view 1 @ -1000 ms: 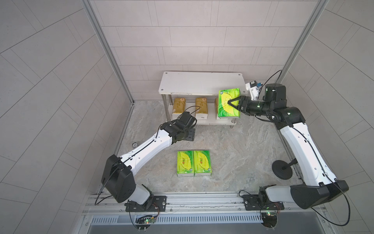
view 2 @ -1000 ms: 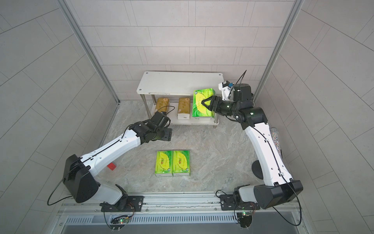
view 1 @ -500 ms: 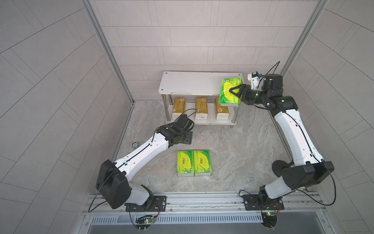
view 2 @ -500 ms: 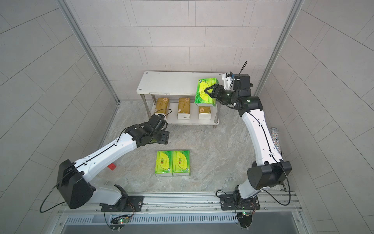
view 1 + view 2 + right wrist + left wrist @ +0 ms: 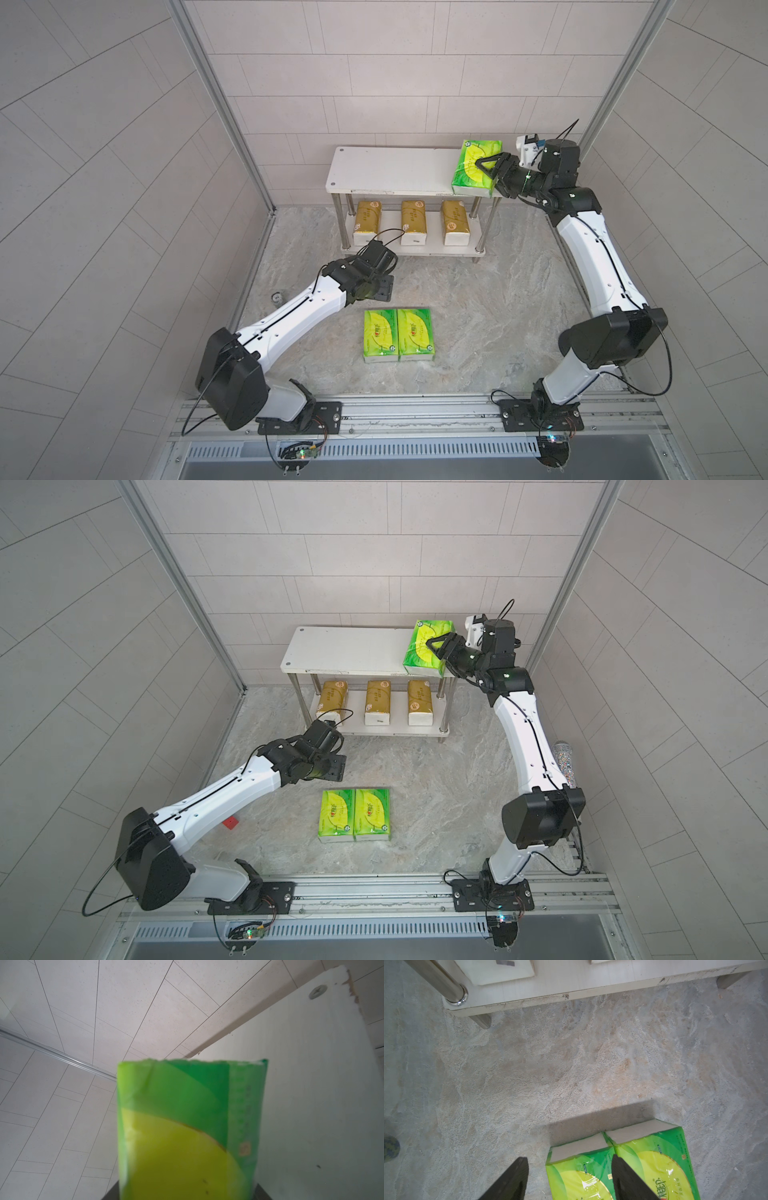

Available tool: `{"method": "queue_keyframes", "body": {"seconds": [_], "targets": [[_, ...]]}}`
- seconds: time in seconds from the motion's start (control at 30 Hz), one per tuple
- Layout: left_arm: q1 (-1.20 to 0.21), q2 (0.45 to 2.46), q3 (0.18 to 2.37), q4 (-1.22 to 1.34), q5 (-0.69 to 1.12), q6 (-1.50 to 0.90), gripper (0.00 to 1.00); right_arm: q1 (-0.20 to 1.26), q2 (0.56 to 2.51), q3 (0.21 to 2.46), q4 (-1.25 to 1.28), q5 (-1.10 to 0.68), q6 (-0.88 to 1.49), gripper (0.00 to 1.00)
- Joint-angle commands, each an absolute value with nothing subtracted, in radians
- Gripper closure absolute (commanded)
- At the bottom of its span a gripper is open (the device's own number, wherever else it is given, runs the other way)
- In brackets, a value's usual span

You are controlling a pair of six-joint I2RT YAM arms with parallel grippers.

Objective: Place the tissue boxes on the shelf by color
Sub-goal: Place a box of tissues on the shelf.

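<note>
The right gripper (image 5: pixel 484 169) grips a green-and-yellow tissue pack (image 5: pixel 467 180) across its width, fingers clamped on it over the right end of the top board (image 5: pixel 390 170) of the shelf (image 5: pixel 341 220). Whether the pack rests on the board cannot be told. Its long axis runs across the board's depth, and beyond the fingertips the board lies bare. Three gold-brown packs (image 5: pixel 413 220) sit on the lower board (image 5: pixel 432 249). The left gripper (image 5: pixel 569 1157), fingers apart and empty, hovers over the shelf-side ends of two green packs (image 5: pixel 399 332) lying side by side on the desk (image 5: pixel 498 291). This arm is the nearer to them.
</note>
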State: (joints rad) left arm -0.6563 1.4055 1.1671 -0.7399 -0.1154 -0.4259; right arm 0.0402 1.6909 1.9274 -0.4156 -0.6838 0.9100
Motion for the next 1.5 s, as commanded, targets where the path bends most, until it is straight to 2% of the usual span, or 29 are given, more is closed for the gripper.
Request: {"method": "queue_keyframes", "body": {"seconds": [0.0, 0.13, 0.33, 0.73, 0.97, 1.1, 1.47], "targets": [[-0.651, 1.365, 1.153, -0.757, -0.129, -0.434, 0.29, 0.038, 1.718, 1.979, -0.328, -0.663, 0.953, 0.33], [-0.65, 1.352, 1.143, -0.756, -0.144, -0.439, 0.29, 0.038, 1.755, 2.02, -0.385, -0.656, 0.936, 0.31], [-0.65, 1.34, 1.134, -0.758, -0.156, -0.448, 0.29, 0.038, 1.762, 2.025, -0.448, -0.607, 0.874, 0.21], [-0.649, 1.33, 1.135, -0.764, -0.166, -0.46, 0.29, 0.055, 1.785, 2.145, -0.655, -0.468, 0.623, 0.12], [-0.65, 1.327, 1.134, -0.767, -0.166, -0.463, 0.29, 0.055, 1.795, 2.198, -0.734, -0.465, 0.525, 0.09], [-0.65, 1.333, 1.136, -0.767, -0.165, -0.458, 0.29, 0.059, 1.732, 2.139, -0.684, -0.46, 0.499, 0.05], [-0.65, 1.347, 1.158, -0.768, -0.18, -0.438, 0.29, 0.059, 1.556, 1.943, -0.609, -0.469, 0.443, 0.02]]}}
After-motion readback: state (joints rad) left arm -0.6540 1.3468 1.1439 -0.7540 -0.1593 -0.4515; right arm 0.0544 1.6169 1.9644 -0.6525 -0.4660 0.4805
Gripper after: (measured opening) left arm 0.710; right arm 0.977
